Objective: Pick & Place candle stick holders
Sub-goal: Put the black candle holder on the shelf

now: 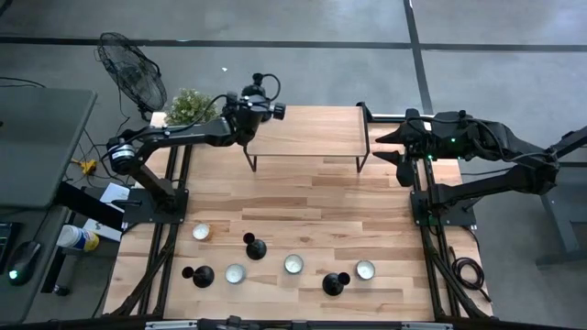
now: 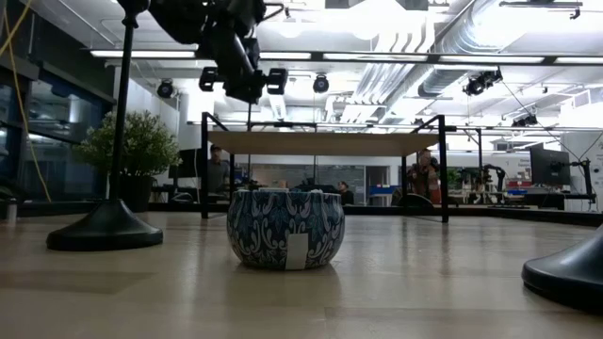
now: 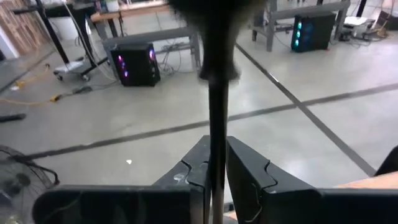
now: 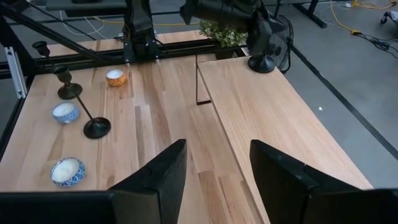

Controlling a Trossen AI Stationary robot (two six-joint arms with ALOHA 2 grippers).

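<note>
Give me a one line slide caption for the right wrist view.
Open right gripper waits above the raised shelf; left gripper sets a candlestick on its far corner.

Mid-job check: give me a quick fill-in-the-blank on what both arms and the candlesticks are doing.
The left gripper holds a candlestick by its ___.
On the table in front of the shelf stand ___ other candlesticks.
The right gripper is ___ and empty.
Missing: stem; three; open.
</note>
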